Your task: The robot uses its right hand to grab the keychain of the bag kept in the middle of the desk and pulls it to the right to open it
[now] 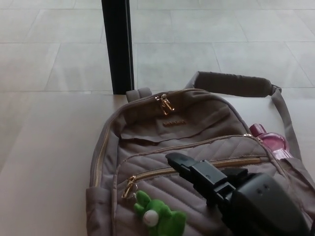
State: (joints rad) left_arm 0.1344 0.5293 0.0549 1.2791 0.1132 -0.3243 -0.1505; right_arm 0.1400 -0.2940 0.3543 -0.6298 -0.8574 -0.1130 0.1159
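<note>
A grey quilted backpack (187, 128) lies flat in the middle of the light desk (49, 147). Its front pocket has a gold zip, with the gold pull (129, 187) at the left end. A green plush keychain (158, 216) hangs from that pull and lies on the bag near the bottom edge. My right hand (236, 196) comes in from the lower right over the front pocket. One finger (189, 168) stretches left above the zip, to the upper right of the keychain and apart from it. The hand is open and holds nothing; its lower part is cut off by the frame.
A pink bottle (269, 140) sticks out of the bag's right side pocket. The padded shoulder strap (236, 83) lies across the desk behind the bag. A black post (118, 44) stands at the desk's far edge, with tiled floor beyond.
</note>
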